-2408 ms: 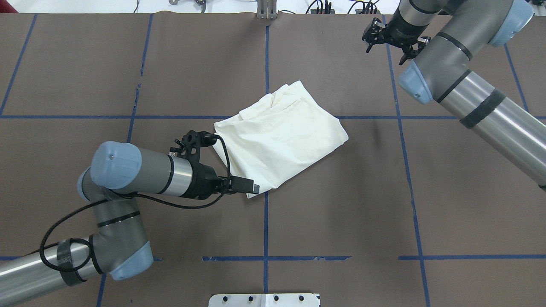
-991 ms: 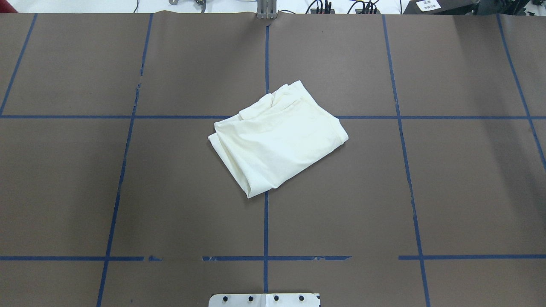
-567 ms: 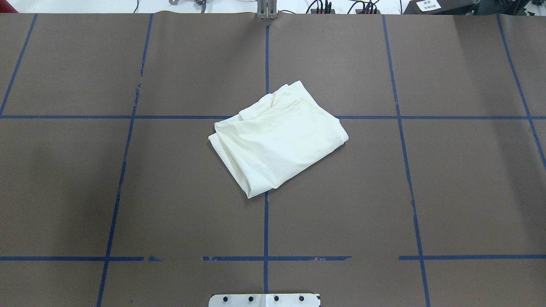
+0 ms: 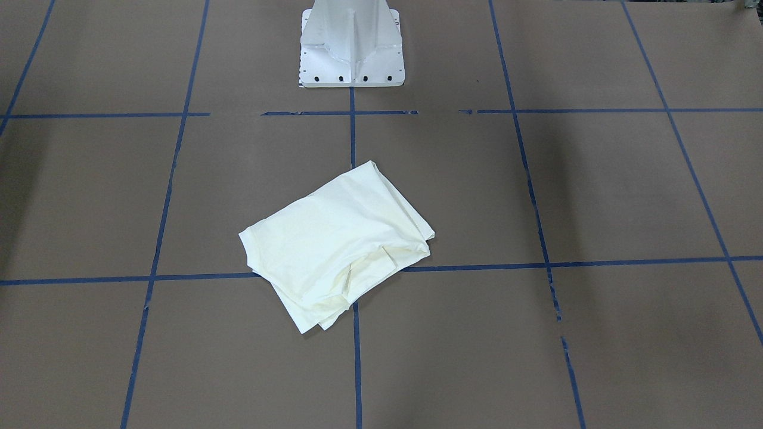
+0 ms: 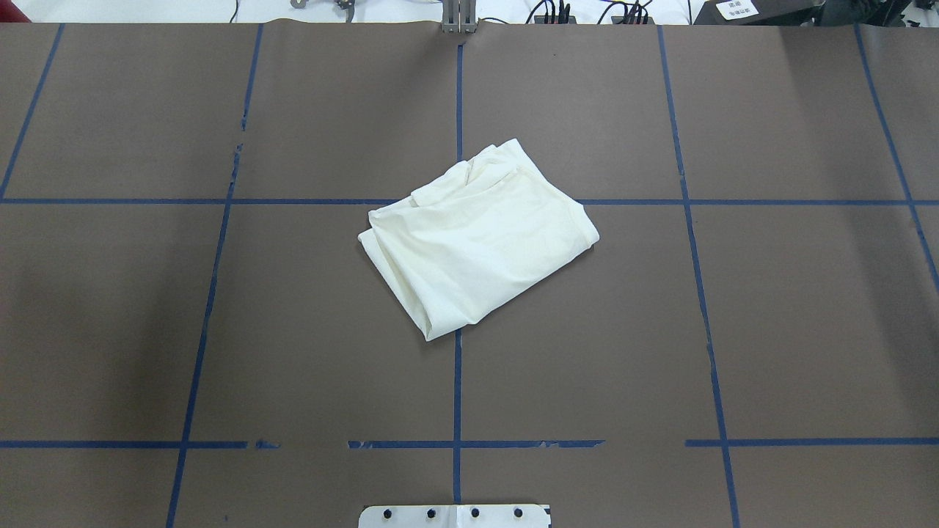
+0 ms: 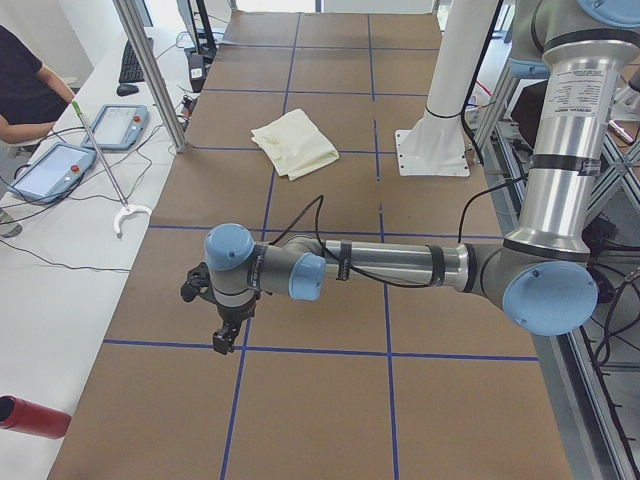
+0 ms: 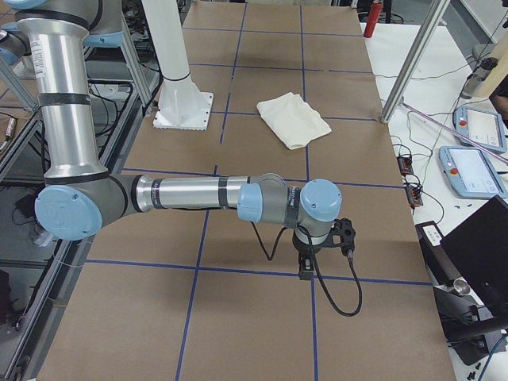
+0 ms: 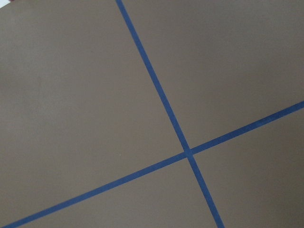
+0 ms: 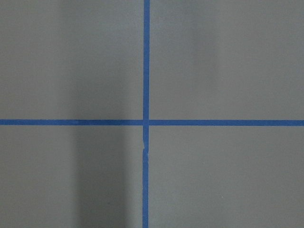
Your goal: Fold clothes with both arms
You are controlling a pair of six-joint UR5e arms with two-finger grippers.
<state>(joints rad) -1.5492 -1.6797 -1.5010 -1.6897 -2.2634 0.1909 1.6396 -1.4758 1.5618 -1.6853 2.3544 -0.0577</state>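
Left gripper (image 6: 228, 338) hangs low near the table's (image 6: 330, 400) left end; clenched or released, can't tell. T-shirt (image 5: 477, 238) lies folded mid-table, plain side up. Right gripper (image 7: 305, 268) hangs near the right end, equally unreadable. Fold looks done: both should steer wide of it.

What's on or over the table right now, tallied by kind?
Cream T-shirt, folded: 1
Robot arms: 2 (left arm, right arm)
White pedestal base: 1
Total: 4
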